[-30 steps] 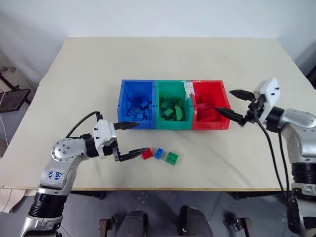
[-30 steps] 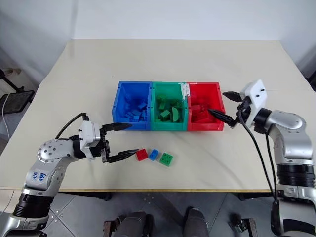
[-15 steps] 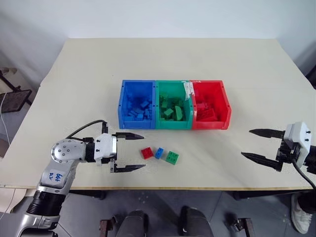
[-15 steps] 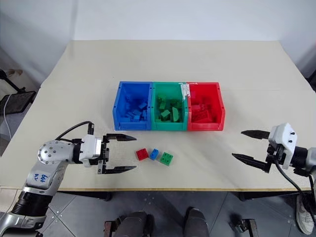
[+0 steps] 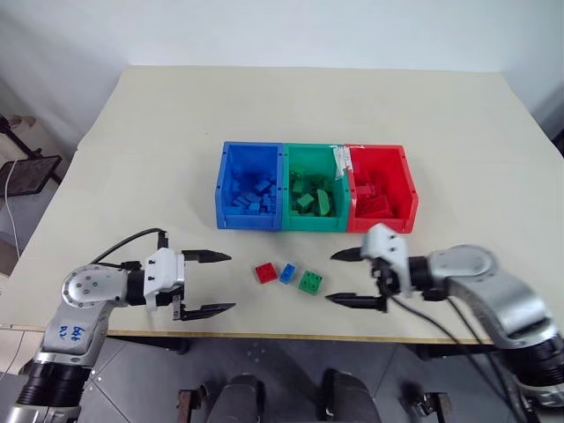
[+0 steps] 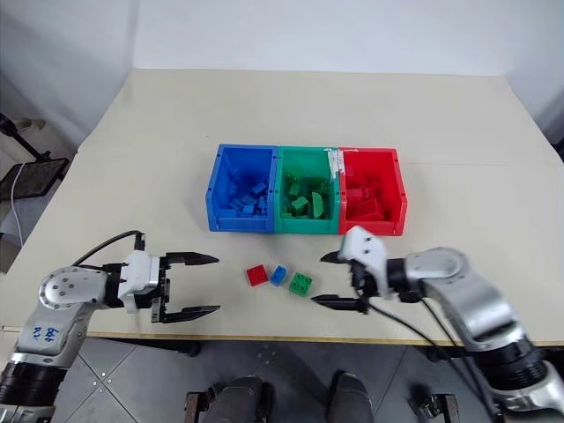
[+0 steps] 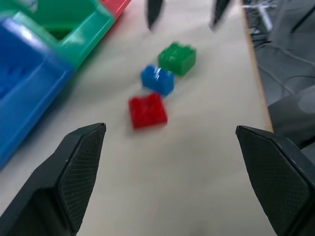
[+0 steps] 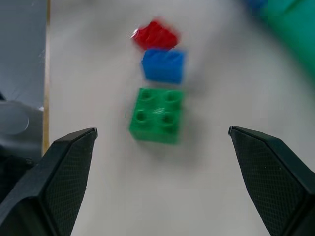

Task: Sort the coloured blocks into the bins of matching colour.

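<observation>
The jaws of the left gripper (image 5: 207, 284) were spread wide and nothing was held or touched between them; they were pointed along the table (image 5: 141, 141) toward the loose blocks, from which they were kept well apart; the jaws of the right gripper (image 5: 345, 278) were likewise spread wide and empty, and were aimed at the blocks from the opposite side, just beside the green block (image 5: 309, 282) but not in contact with it. Three blocks were laid in a short row on the table in front of the bins: the red block (image 5: 263, 272) nearest the left gripper, the blue block (image 5: 286, 272) touching or nearly touching it in the middle, and the green block at the right end. Behind them the blue bin (image 5: 249, 188), green bin (image 5: 313, 188) and red bin (image 5: 382, 189) were set side by side, walls touching, each already loaded with bricks of its own colour. The row of blocks was placed near the table's front edge; open surface was left to either side of the bins and across the far half of the table.
</observation>
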Available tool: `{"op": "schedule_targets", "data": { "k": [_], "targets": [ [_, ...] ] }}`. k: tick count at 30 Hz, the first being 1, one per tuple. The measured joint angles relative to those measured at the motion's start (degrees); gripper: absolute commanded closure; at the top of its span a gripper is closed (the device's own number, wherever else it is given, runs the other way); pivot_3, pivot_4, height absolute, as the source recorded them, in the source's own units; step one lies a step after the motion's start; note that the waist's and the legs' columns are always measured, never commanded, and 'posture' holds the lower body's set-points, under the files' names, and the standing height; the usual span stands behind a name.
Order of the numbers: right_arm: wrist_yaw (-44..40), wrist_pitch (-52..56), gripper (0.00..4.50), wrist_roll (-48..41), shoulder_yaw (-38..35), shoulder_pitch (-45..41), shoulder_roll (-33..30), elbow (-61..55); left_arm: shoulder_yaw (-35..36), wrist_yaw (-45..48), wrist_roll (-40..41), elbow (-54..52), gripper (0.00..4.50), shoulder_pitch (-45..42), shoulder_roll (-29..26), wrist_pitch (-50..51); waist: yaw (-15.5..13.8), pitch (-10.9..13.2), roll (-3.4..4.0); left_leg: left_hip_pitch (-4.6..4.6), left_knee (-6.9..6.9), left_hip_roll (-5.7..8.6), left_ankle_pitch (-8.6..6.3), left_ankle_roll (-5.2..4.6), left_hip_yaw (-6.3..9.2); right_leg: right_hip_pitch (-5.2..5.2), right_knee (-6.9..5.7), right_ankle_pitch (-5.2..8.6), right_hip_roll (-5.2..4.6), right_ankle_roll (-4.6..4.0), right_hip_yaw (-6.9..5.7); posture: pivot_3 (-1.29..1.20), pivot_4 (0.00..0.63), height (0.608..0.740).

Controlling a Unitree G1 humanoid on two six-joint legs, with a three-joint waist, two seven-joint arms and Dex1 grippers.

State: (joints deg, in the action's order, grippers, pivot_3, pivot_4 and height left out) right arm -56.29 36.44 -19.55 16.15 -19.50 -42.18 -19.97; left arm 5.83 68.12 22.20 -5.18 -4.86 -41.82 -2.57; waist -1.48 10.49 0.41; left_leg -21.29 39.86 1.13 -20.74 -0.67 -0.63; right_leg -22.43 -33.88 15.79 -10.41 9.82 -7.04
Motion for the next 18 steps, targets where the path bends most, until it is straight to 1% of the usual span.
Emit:
{"op": "schedule_targets", "data": {
  "k": [3,4,5,7,11,12,13,18],
  "targets": [
    [1.6,-1.0,0.02,2.9,1.9,-0.6,1.1,0.0,1.0,-0.2,0.2,-1.3,0.00,1.7,-0.7,0.1,0.2,0.0,-0.04,0.07,0.00,-0.05,-0.01,0.01,-0.02,0.02,-0.02,0.00,0.05,0.00,0.00,0.00,0.150,0.740],
    [2.6,-1.2,0.42,3.9,2.3,-0.8,2.2,0.2,1.2,-0.5,0.3,-1.5,0.00,2.1,-0.8,0.1,0.3,0.0,-0.05,0.09,0.00,-0.09,-0.02,0.03,-0.04,0.03,-0.04,0.00,0.08,0.00,0.00,0.00,0.150,0.740],
    [3.6,-1.4,0.66,4.8,2.8,-1.2,3.7,0.5,1.3,-0.8,0.3,-1.9,0.00,2.5,-0.8,0.3,0.3,0.0,-0.05,0.11,0.01,-0.11,-0.02,0.03,-0.04,0.03,-0.07,0.00,0.09,0.00,0.01,0.00,0.150,0.740],
    [5.0,-2.1,1.33,6.2,3.5,-1.6,5.3,1.3,1.2,-1.4,0.3,-3.1,0.00,2.8,-0.6,0.8,0.5,0.0,-0.04,0.12,0.01,-0.11,-0.02,0.03,-0.05,0.02,-0.09,0.00,0.10,-0.01,0.03,0.00,0.150,0.740],
    [5.6,-4.0,2.73,7.8,3.6,-1.7,5.8,2.3,1.1,-2.4,0.5,-3.7,0.00,2.8,-0.3,1.5,1.0,0.0,-0.04,0.13,-0.02,-0.11,-0.03,0.05,-0.06,0.01,-0.09,0.00,0.10,0.00,0.02,0.00,0.150,0.740],
    [5.8,-4.3,2.99,8.1,3.6,-1.6,6.1,2.4,1.1,-2.5,0.6,-3.6,0.00,2.8,-0.3,1.6,1.1,0.0,-0.04,0.13,-0.02,-0.11,-0.03,0.05,-0.05,0.01,-0.09,0.00,0.10,0.00,0.02,0.00,0.150,0.740],
    [5.9,-4.7,3.05,8.2,3.6,-1.5,6.2,2.5,1.1,-2.6,0.7,-3.6,0.00,2.8,-0.3,1.7,1.1,0.0,-0.04,0.12,-0.01,-0.10,-0.03,0.05,-0.05,0.02,-0.09,0.00,0.10,0.00,0.02,0.00,0.150,0.740],
    [5.3,-5.9,3.04,7.3,2.6,-1.5,6.7,3.7,1.2,-3.5,0.9,-3.6,0.00,2.3,-0.1,2.1,1.4,0.0,-0.04,0.12,-0.02,-0.10,-0.03,0.05,-0.04,0.02,-0.09,0.00,0.10,0.00,0.02,0.00,0.150,0.740]
  ]
}}
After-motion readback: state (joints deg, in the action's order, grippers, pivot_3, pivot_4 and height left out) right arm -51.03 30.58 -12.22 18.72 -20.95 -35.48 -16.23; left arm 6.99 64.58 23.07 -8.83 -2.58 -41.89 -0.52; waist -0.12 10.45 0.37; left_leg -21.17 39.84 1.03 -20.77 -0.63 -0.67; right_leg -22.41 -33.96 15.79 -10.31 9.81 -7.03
